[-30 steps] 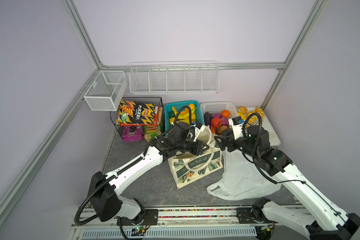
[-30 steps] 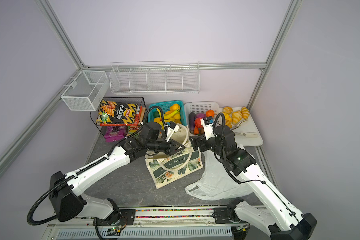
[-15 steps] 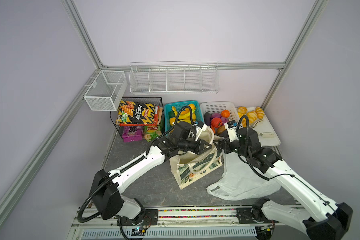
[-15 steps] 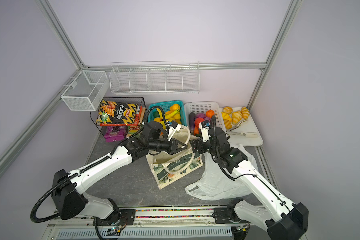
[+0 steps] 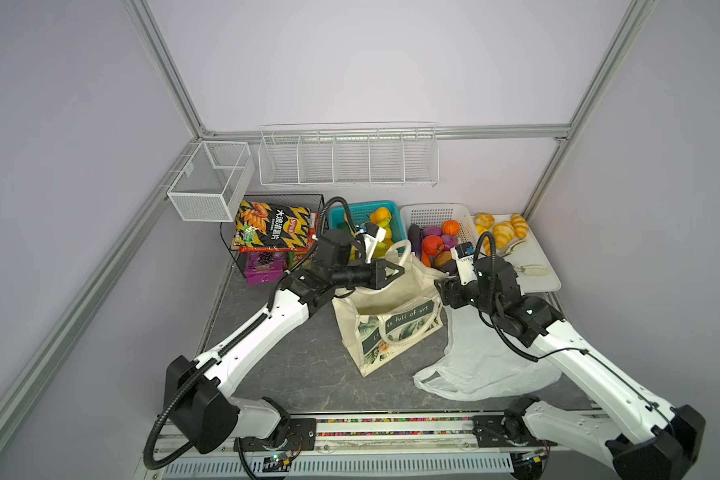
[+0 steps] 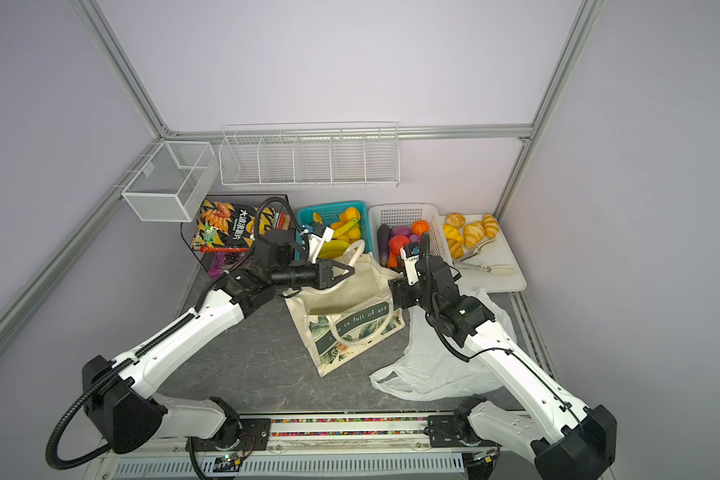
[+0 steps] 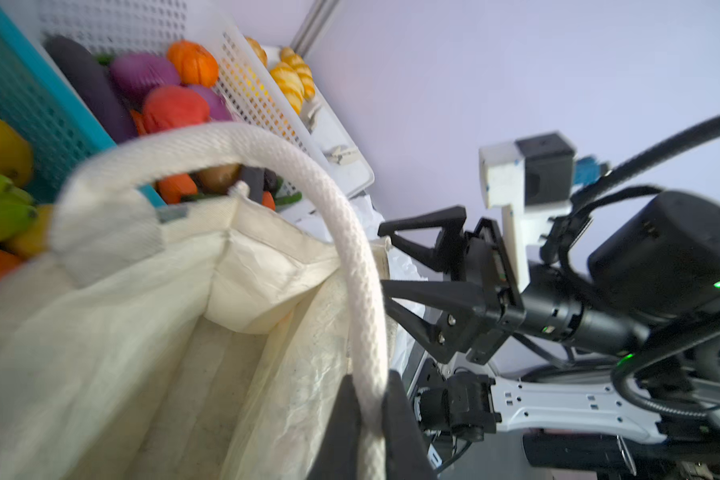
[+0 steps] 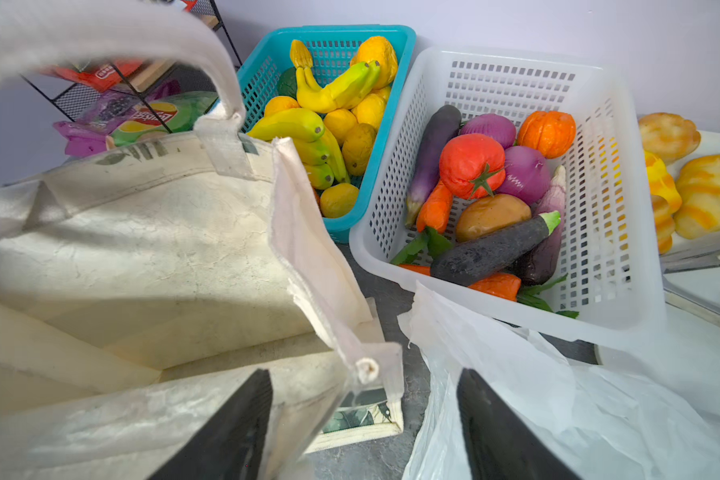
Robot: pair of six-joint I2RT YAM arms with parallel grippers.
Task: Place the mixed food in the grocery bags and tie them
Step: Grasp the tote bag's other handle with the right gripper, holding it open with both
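While left gripper (image 5: 396, 272) clamps handle (image 7: 350, 249) — one tote (image 5: 391, 332), one plastic bag (image 5: 474, 365).

a white wire rack (image 5: 348, 160) with dividers hangs on the back wall, and a white mesh box (image 5: 208, 183) hangs on the left wall just beside it. below them, along the back of the grey marbled table (image 5: 300, 365), stand a black wire stand (image 5: 281, 198) holding a black-and-yellow chip bag (image 5: 273, 224), a teal basket (image 8: 350, 29) of bananas (image 8: 337, 89) and lemons (image 8: 358, 145), a white basket (image 8: 512, 79) whose contents include carrots (image 8: 435, 208) and an orange (image 8: 547, 133), and a white tray (image 5: 543, 282) at the right end. croissants (image 5: 504, 230) sit at the tray's back, with pale tongs (image 5: 531, 270) lying nearer its front.
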